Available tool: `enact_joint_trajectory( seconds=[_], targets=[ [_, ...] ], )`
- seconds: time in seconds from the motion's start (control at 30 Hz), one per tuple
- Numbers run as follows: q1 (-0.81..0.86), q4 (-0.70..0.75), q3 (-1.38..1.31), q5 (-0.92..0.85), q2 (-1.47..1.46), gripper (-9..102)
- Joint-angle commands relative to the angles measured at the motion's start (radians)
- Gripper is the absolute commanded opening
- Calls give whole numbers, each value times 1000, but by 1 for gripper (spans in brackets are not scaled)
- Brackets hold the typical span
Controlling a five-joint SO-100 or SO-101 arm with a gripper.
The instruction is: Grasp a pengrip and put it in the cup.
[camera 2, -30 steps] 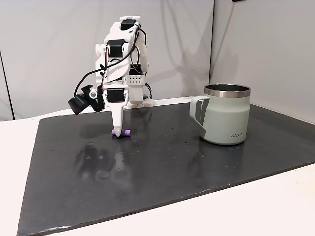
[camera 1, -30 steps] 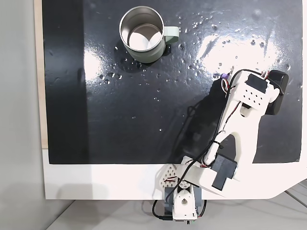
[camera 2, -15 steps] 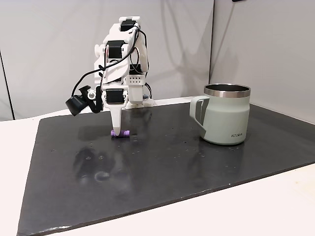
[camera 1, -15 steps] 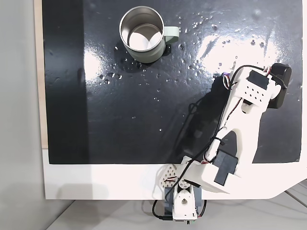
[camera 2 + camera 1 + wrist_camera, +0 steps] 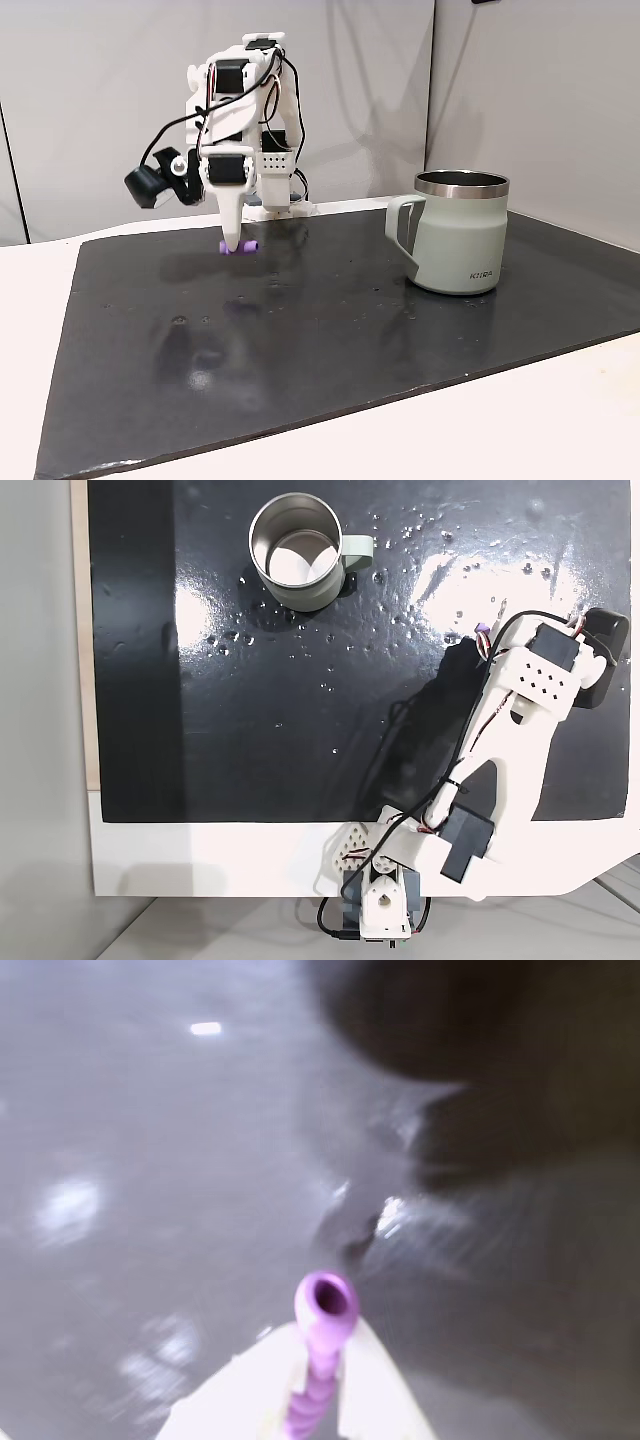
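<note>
The purple ribbed pengrip [image 5: 322,1305] sits pinched between my two white fingers in the wrist view, its open end facing the camera. From the side, my gripper [image 5: 237,244] points straight down, shut on the pengrip [image 5: 240,247], which hangs just above the black mat [image 5: 350,330]. From above, a purple speck of the pengrip [image 5: 479,631] peeks out beside the arm at the mat's right side. The sage-green cup [image 5: 300,598] stands upright at the top centre, steel inside bare, far from the gripper. Seen from the side, the cup [image 5: 462,245] is at the right.
The black mat [image 5: 250,710] lies on a white table, with glare and small droplets across its upper right. The arm's base [image 5: 385,905] sits at the bottom edge. A black camera [image 5: 145,187] hangs off the wrist, and grey walls stand behind the table.
The gripper has lifted the pengrip off the mat and carried it a little back; from above, the wrist has swung to the right.
</note>
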Motion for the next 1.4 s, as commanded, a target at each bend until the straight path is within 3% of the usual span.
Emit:
enact_joint_trajectory(
  seconds=[0.0, 0.2, 0.5, 0.7, 1.0, 1.37],
  targets=[
    [-38, 48, -57, 48, 164, 0],
    [-169, 92, -32, 144, 353, 0],
    [-499, 233, -173, 385, 471, 0],
    [-650, 178, -209, 494, 462, 0],
    [-692, 83, -344, 640, 311, 0],
    [-753, 28, -411, 672, 173, 0]
  ],
)
